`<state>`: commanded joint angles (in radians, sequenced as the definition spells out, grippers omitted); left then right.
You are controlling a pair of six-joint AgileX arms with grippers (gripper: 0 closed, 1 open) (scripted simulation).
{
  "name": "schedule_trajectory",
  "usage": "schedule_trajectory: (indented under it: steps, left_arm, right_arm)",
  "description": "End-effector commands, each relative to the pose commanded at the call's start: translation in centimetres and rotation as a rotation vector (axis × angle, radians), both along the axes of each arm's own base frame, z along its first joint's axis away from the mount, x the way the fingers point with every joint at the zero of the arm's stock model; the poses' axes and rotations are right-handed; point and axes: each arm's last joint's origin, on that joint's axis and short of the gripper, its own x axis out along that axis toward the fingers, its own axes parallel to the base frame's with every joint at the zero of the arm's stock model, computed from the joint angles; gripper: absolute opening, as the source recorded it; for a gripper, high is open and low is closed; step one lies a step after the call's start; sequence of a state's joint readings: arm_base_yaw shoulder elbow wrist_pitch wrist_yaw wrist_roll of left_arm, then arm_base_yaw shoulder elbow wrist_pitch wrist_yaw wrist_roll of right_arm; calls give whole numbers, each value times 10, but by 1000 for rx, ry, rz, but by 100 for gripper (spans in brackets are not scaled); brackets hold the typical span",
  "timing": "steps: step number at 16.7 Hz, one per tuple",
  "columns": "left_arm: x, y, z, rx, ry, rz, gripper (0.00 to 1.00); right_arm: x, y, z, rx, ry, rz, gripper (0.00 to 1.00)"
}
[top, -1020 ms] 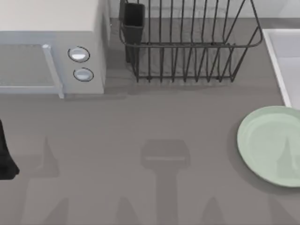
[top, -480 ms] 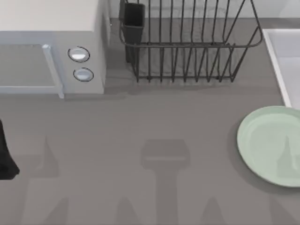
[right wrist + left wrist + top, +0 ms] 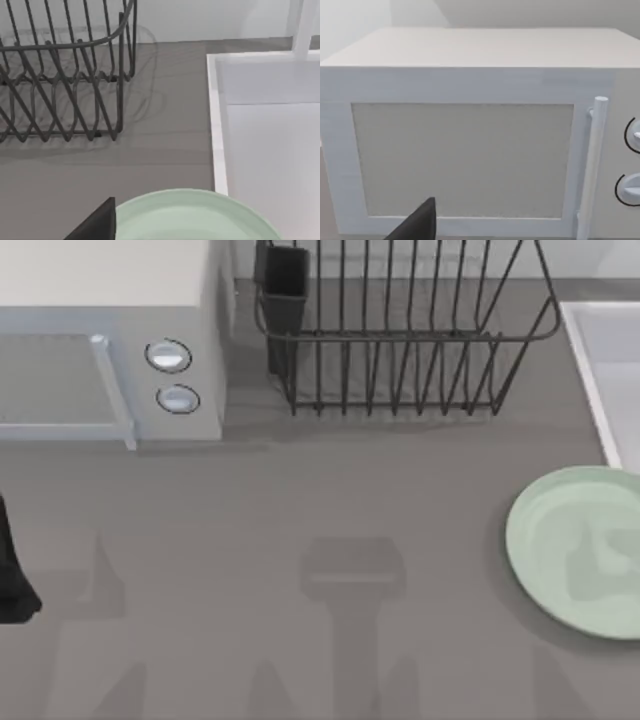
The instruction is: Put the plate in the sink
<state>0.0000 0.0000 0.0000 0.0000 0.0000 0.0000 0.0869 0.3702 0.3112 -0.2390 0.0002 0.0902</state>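
The pale mint-green plate (image 3: 560,540) lies flat on the grey counter at the right edge of the top view, and its right side is cut off by the frame. The light grey-white sink (image 3: 590,360) sits just behind it, at the back right. In the right wrist view the plate's (image 3: 200,217) rim is close below the camera and the sink's white rim (image 3: 218,130) lies beyond it. A dark part of my right gripper (image 3: 97,225) hangs beside the plate's edge. A blocky shadow lies on the plate. My left arm (image 3: 12,575) is parked at the far left, and my left gripper (image 3: 415,226) faces the microwave.
A dark wire dish rack (image 3: 400,340) stands at the back centre, between the microwave (image 3: 100,350) on the left and the sink. The rack (image 3: 65,85) is also left of the sink in the right wrist view. Open counter (image 3: 330,500) stretches across the middle.
The shadow on the plate has changed from a thin spike to a wider blocky shape. The shadows along the counter's front edge have shifted left. The plate and my left arm have not moved.
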Motion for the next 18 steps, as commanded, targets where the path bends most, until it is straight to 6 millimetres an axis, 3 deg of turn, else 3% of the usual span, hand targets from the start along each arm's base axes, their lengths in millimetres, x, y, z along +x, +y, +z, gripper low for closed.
schedule_trajectory:
  steps: [4,8,13,18]
  left_arm:
    - [0,0,0,0,0,0,100]
    - [0,0,0,0,0,0,100]
    - [0,0,0,0,0,0,100]
    - [0,0,0,0,0,0,100]
  right_arm:
    - [40,17,34,35,313,43,100]
    - [99,48,47,30,656,59,100]
    - [169,97,21,-32,1031,35,100]
    - [204,130,-12,-96,1242,-1,100]
